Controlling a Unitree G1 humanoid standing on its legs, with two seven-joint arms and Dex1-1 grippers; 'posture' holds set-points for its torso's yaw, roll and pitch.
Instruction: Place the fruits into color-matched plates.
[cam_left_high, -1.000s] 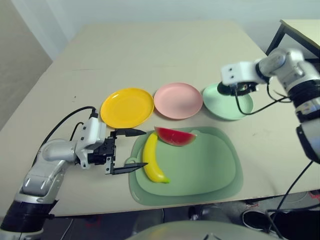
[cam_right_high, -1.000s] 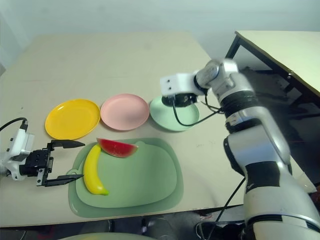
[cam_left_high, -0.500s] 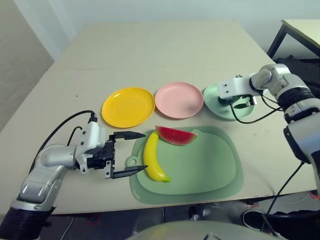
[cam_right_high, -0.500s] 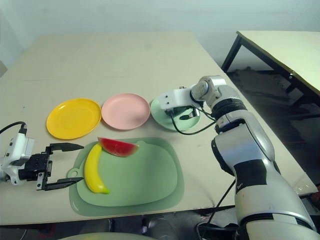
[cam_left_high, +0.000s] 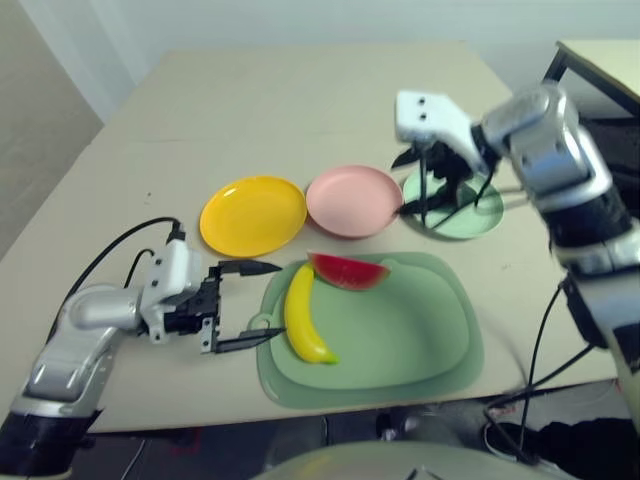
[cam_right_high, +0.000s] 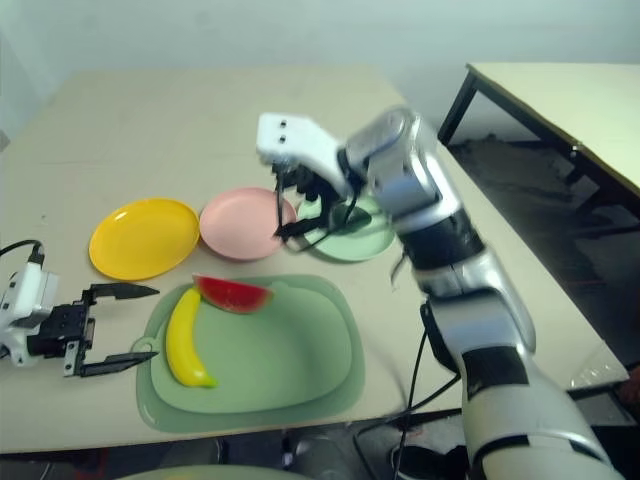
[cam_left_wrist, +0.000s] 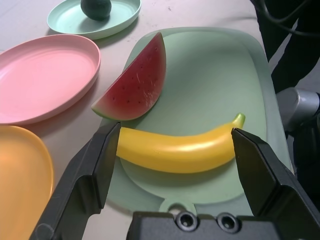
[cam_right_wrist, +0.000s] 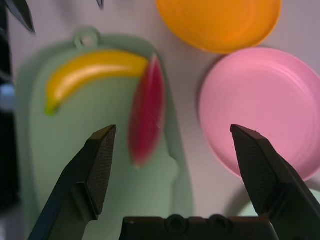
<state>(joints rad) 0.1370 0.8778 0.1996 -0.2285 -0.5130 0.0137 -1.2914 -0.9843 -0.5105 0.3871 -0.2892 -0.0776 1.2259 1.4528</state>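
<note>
Across the pale desk (cam_left_high: 300, 100), toward its near left corner, my left fingers (cam_left_high: 250, 341) stand spread beside the yellow banana (cam_left_high: 303, 318). The banana's long axis runs near to far, green tip toward the near edge, on the green mat (cam_left_high: 410, 330). At its far end the watermelon wedge (cam_left_high: 345, 272) lies lengthwise left to right. Beyond sit the yellow plate (cam_left_high: 253, 215), then the pink plate (cam_left_high: 355, 200). My right fingers (cam_right_wrist: 95, 170) are spread too; that arm partly hides the mint plate (cam_right_high: 375, 240) and the avocado (cam_left_wrist: 96, 7) on it, whose long axis I can't tell. A second desk (cam_right_high: 560, 90) stands right, cut off; a pale wall (cam_right_high: 230, 30) rises behind.
</note>
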